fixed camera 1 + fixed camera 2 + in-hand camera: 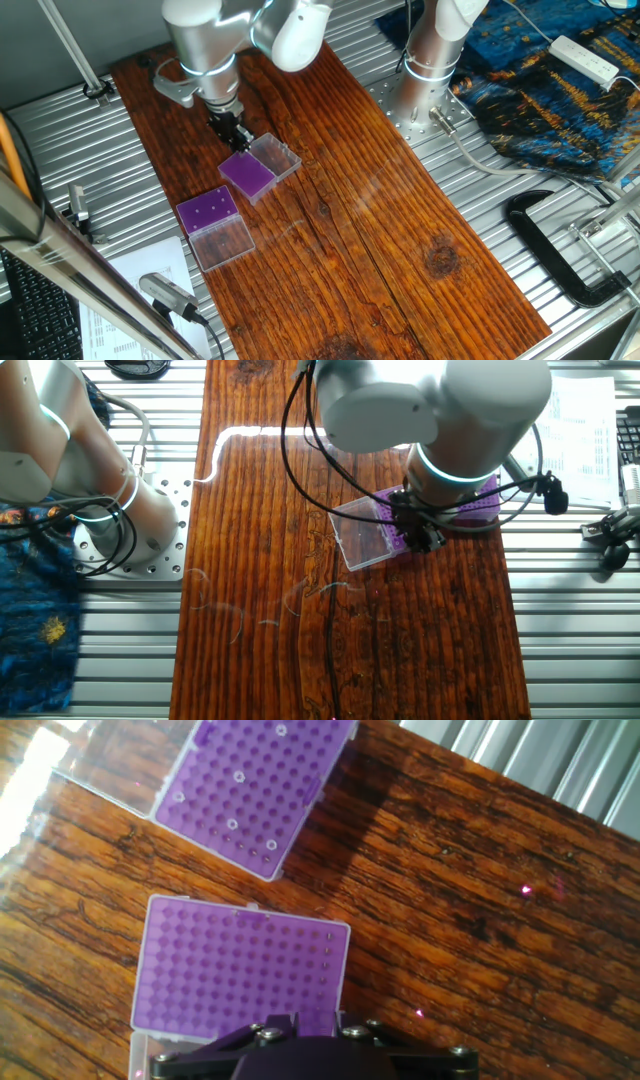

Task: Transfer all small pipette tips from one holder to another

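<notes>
Two purple grid holders lie on the wooden table. In the hand view the far holder [255,780] carries several small pipette tips [232,823], seen as pale rings scattered over its grid. The near holder [240,965] lies right under my gripper [303,1020]; a few small dots show in its right column, and I cannot tell whether they are tips. In one fixed view my gripper [232,130] hangs at the back edge of the near holder [247,172], and the holder with pale dots [208,212] lies in front. The jaws are mostly hidden by the hand's body.
Each holder has a clear hinged lid lying open beside it [276,154] [226,245]. The other fixed view shows the clear lid [362,536] left of the gripper [420,536]. A second arm's base [428,75] stands at the back right. A black clamp [560,250] lies off the board.
</notes>
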### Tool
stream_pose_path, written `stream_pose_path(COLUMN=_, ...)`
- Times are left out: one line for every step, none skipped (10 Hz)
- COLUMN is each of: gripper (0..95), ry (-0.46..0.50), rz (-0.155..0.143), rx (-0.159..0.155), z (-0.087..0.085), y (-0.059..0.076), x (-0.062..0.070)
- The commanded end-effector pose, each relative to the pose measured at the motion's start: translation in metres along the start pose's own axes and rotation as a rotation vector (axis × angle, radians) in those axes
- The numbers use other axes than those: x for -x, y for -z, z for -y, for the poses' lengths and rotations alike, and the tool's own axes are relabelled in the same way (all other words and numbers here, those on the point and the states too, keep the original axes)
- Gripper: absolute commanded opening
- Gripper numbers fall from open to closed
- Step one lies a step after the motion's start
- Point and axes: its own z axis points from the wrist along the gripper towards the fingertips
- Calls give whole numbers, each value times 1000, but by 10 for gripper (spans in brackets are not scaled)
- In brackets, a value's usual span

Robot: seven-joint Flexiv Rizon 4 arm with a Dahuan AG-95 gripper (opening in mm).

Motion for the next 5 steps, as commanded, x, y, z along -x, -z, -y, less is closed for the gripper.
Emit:
stream_pose_path(gripper=190, ry=-1, rz=2, rx=-4, z=0, y=-1, x=-1)
stream_pose_path(gripper=190, ry=-4, rz=2, rx=-4, z=-1, y=-4, x=-1)
stream_pose_path(gripper=190, ry=-4, rz=1, rx=-4, z=-1, y=-4, x=-2)
stream_pose_path(gripper=190, ry=-4, rz=0, rx=-4, z=-1, y=-4, x=-2)
stream_pose_path(gripper=190, ry=-5, rz=-1, rx=-4, z=-1, y=-4, x=-3)
